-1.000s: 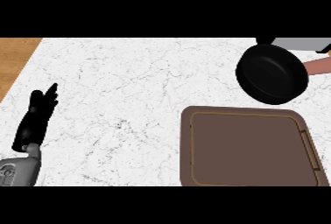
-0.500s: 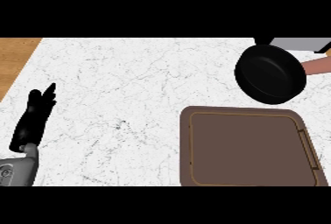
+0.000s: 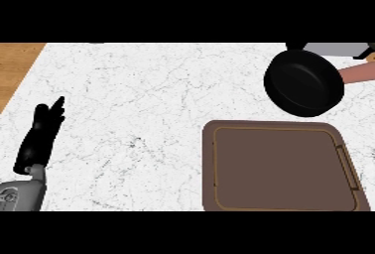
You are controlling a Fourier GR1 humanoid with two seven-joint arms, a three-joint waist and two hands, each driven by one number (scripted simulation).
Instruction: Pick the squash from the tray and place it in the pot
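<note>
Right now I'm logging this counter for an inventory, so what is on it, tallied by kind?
Trays: 1, the brown tray
Pots: 1, the black pot
Hands: 1, the left hand, open at the view's left
Squash: 0 in view
Total: 3

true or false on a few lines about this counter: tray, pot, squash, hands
1. The brown tray holds a squash. False: its inside shows bare, and no squash is visible anywhere.
2. The black pot sits beyond the tray, near the view's upper right. True.
3. The left hand is open with fingers up near the left edge. True.
4. The right hand is reaching into the tray. False: no right hand shows in the view.
5. The counter is white marble with a wooden strip at its far left. True.
</note>
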